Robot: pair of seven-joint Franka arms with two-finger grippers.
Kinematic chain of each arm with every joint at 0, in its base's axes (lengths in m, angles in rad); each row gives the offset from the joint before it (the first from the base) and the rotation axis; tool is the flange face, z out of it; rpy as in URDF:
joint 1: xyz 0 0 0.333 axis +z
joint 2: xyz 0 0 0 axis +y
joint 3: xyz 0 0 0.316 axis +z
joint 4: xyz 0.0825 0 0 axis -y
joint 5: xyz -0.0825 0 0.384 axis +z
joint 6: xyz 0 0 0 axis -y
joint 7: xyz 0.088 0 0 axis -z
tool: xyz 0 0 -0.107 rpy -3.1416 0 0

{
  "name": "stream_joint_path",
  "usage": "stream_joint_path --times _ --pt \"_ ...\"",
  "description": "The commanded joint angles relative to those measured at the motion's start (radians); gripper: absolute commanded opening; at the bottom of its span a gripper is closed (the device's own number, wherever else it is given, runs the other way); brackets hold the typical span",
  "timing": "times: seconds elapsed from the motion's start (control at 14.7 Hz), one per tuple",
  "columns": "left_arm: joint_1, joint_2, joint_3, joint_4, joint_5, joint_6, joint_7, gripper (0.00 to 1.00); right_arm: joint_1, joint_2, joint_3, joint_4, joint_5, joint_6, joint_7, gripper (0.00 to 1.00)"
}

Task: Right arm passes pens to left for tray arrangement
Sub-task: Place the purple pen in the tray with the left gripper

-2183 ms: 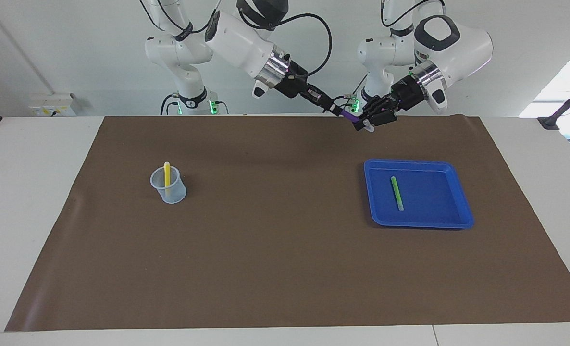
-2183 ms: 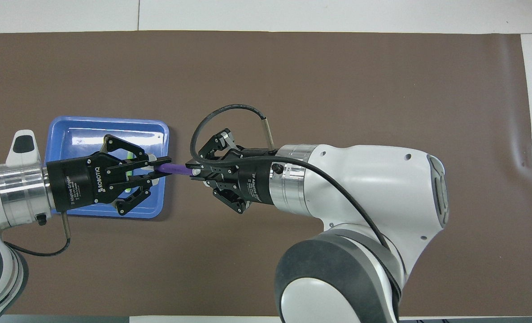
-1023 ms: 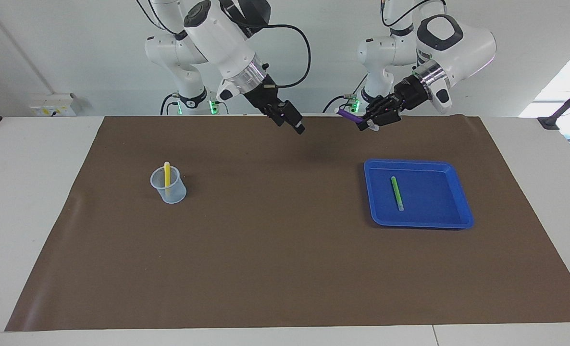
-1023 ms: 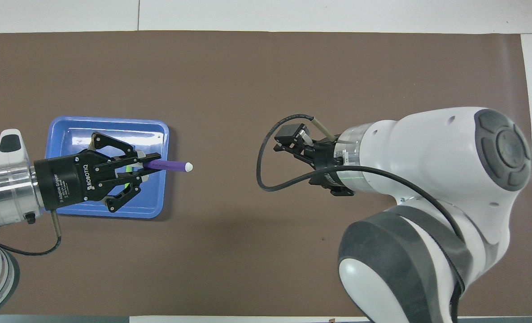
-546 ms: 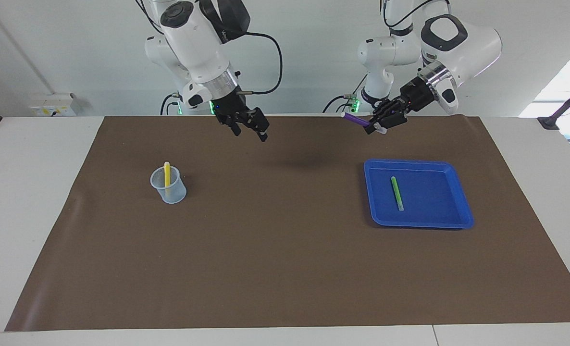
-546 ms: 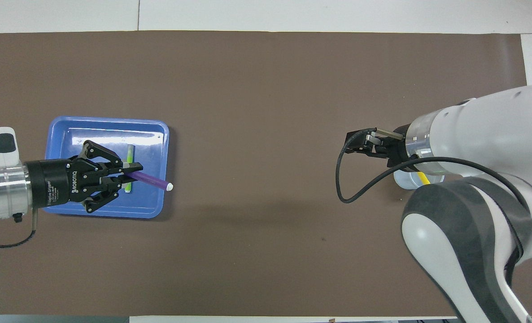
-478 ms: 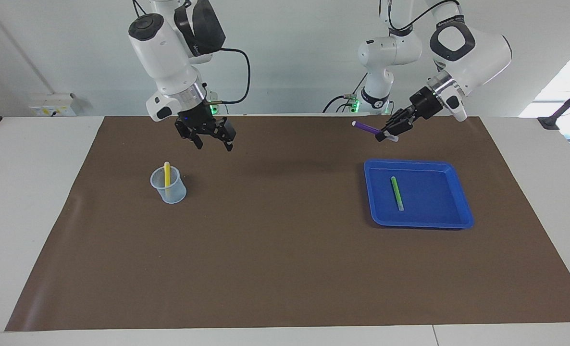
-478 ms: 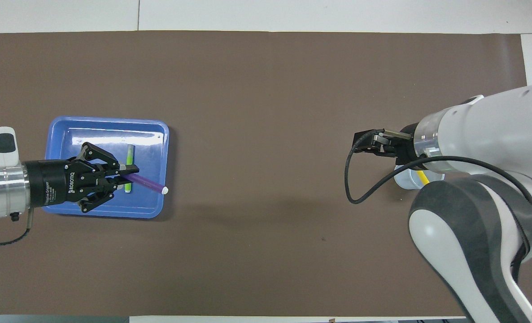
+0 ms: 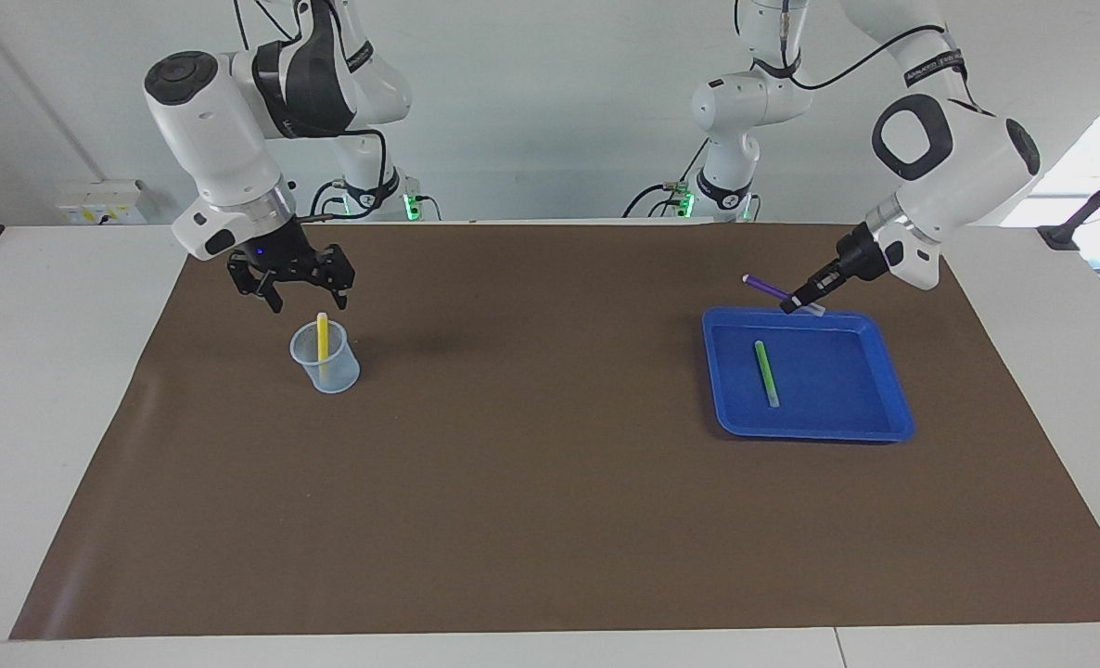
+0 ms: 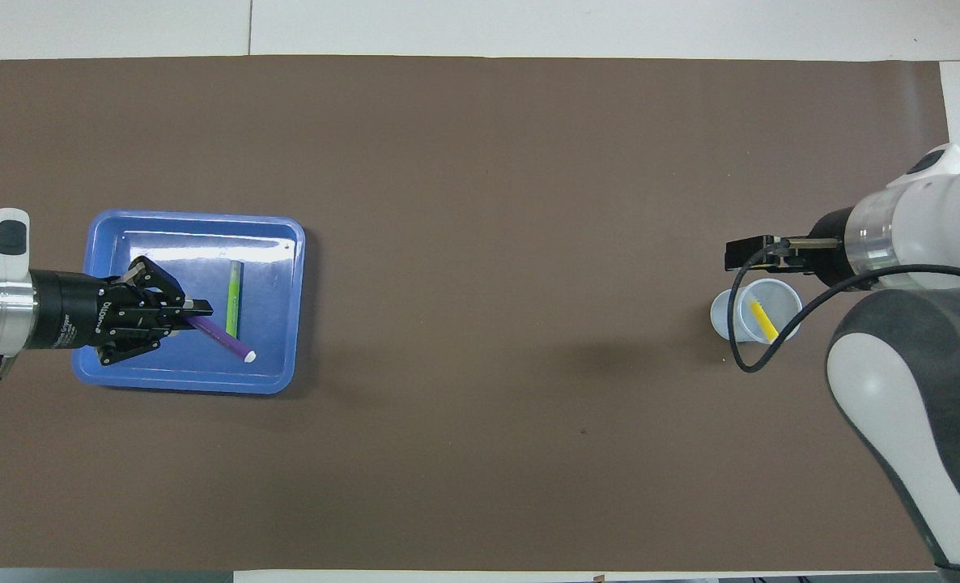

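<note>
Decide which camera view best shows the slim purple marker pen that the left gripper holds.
The overhead view: the slim purple marker pen shows full length, slanting from the left gripper over the shallow bright-blue plastic tray. The facing view shows it foreshortened above the tray's rim.

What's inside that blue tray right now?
One green pen lies flat in the blue tray. A purple pen is not in it yet: the left gripper holds it in the air over the tray. Nothing else shows inside.
</note>
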Motion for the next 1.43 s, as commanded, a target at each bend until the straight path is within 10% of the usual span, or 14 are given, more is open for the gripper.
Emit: stream_joint_path --times 0.0,0.61,1.36 --pt "0.006 0.118 -0.004 0.092 0.179 -0.035 0.126 0.0 -0.003 -0.007 0.002 -0.069 -0.047 0.037 -0.017 0.96" --pt "-0.062 0.352 -0.012 0.189 0.457 -0.015 0.169 0.0 -0.008 0.027 -0.029 -0.238 -0.049 0.198 -0.022 0.71" --pt "-0.052 0.361 -0.012 0.123 0.471 0.048 0.177 0.0 -0.008 0.025 -0.041 -0.305 -0.049 0.255 -0.017 0.44"
